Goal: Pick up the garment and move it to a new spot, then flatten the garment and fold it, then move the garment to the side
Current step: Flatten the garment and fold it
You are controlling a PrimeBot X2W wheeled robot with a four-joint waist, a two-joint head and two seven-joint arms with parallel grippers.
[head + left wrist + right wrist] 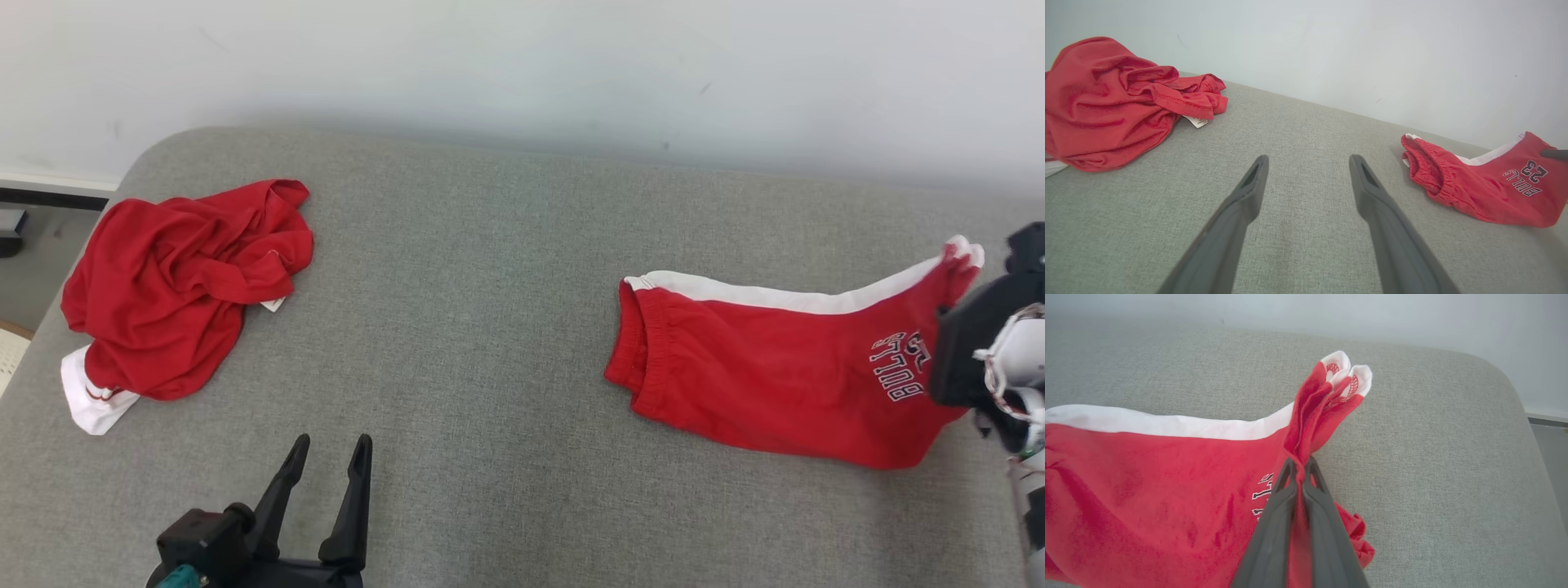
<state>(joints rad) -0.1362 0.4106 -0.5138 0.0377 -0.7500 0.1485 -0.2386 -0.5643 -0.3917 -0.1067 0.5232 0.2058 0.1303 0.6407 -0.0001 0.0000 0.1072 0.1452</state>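
Note:
The garment (759, 384), red shorts with a white side stripe and a printed logo, lies folded on the right of the grey cushion (490, 269). My right gripper (1299, 462) is shut on its right end, where the cloth is bunched and the white-tipped corner (1347, 373) is lifted. In the head view the right gripper (947, 314) sits at the far right edge. The shorts (1486, 192) also show at the right of the left wrist view. My left gripper (331, 445) is open above bare cushion at the lower left, holding nothing, its fingers (1249, 183) spread wide.
A second red garment (180, 278), crumpled with a white hem, lies at the cushion's far left, also seen close by (1106, 106) in the left wrist view. A pale wall (522, 65) stands behind. The cushion's rounded right edge (1527, 428) drops to the floor.

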